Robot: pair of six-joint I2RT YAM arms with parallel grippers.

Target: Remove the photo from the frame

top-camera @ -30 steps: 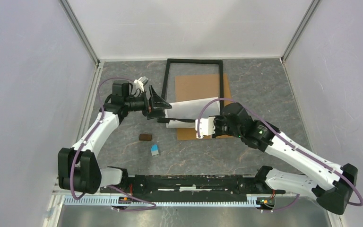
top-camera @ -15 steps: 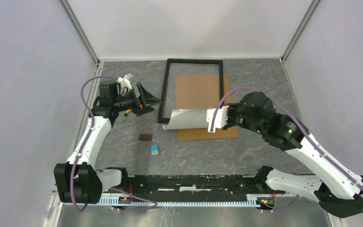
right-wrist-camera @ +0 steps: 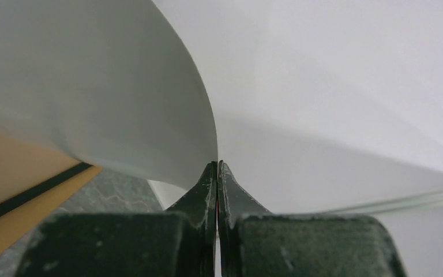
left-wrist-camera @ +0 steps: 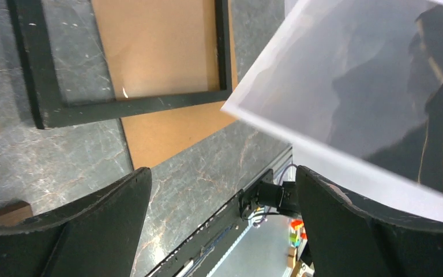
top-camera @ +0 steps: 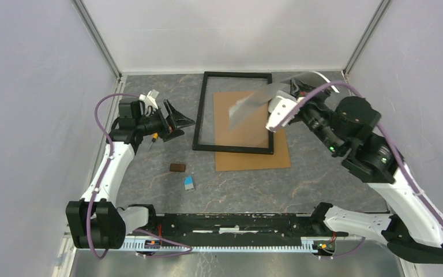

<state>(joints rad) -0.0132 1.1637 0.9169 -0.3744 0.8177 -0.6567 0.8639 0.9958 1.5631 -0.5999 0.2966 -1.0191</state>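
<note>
**While the frame (top-camera: 202, 112) is lying flat, the right gripper (right-wrist-camera: 217, 167) is holding the photo (top-camera: 252, 105) in the air**

Where the right arm is reaching toward the far right of the table (top-camera: 314, 179), its two fingers (right-wrist-camera: 199, 190) are pressing together on one edge of the photo, with the sheet clamped between them. The photo is hanging above the far right part of the frame, tilted and curling. As far as the overhead view shows, it is touching neither the frame nor the table. The left wrist view is catching its printed side: dark hills inside a white border.

The frame is resting in the far middle of the table with its black border facing up. A brown board (top-camera: 254, 160) is lying under it, showing through the opening and sticking out past the frame's near edge and a little past its right side.

The left gripper (top-camera: 176, 123) is hanging just left of the frame, its fingers standing wide apart with nothing between them.

A small brown block (top-camera: 177, 167) is sitting on the table nearer than the left gripper. A small blue and white piece (top-camera: 189, 183) is lying just beside the block, a little nearer and to its right.
</note>
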